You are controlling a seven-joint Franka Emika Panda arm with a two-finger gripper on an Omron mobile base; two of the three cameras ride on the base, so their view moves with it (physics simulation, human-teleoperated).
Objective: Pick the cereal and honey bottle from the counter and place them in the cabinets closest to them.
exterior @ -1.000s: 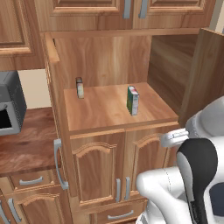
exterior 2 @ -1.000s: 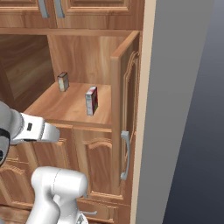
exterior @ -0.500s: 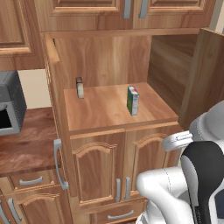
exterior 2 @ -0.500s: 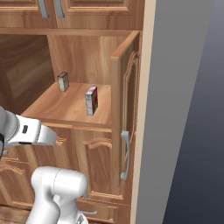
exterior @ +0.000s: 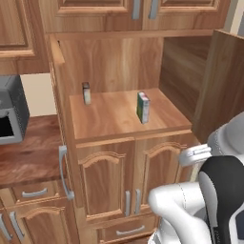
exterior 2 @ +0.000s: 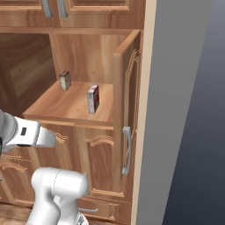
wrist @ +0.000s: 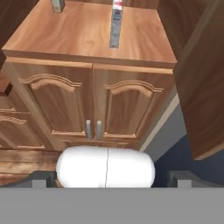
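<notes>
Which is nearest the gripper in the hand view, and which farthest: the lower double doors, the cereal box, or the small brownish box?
1. Lower double doors, straight ahead of the open gripper, below the shelf.
2. Cereal box, standing on the shelf toward its right.
3. Small brownish box, at the shelf's back left.

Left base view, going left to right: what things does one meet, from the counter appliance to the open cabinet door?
Grey microwave → long grey bar handle → small brownish box → cereal → open cabinet door.
</notes>
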